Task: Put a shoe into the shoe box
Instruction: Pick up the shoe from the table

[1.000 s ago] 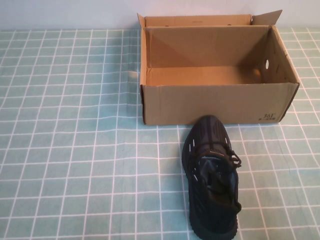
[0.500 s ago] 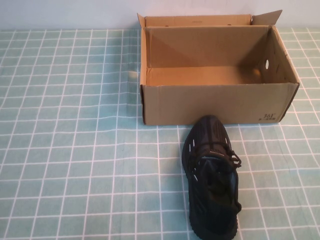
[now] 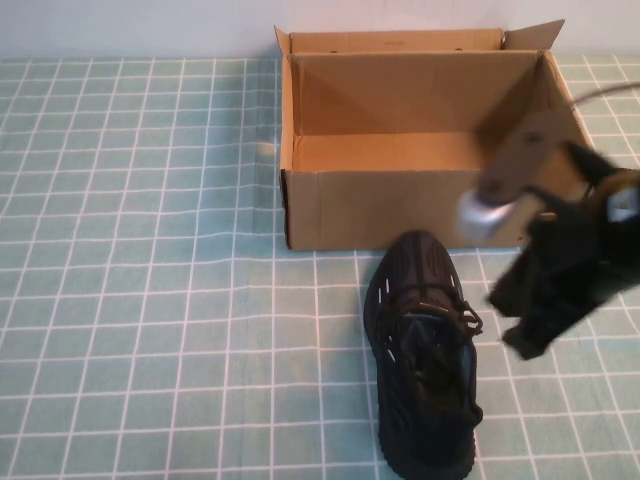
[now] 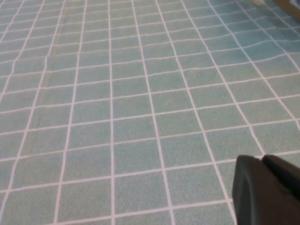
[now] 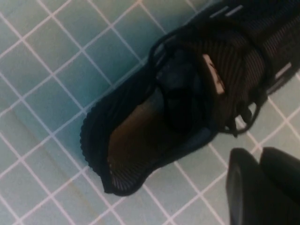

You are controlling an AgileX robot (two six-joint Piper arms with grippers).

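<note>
The black knit shoe lies on the checked cloth just in front of the shoe box, toe toward the box. The brown cardboard box is open on top and empty inside. My right gripper hangs above the cloth just right of the shoe, in front of the box's right end, its arm blurred. In the right wrist view the shoe shows its opening and laces, and the right gripper has its fingers together, holding nothing. My left gripper shows only in the left wrist view, shut over bare cloth.
The green cloth with white grid lines covers the table. A pale wall runs behind the box. The box's small flaps stand up at its far corners.
The right arm has come into the high view from the right and now hangs beside the shoe. The shoe and the box have not moved.
</note>
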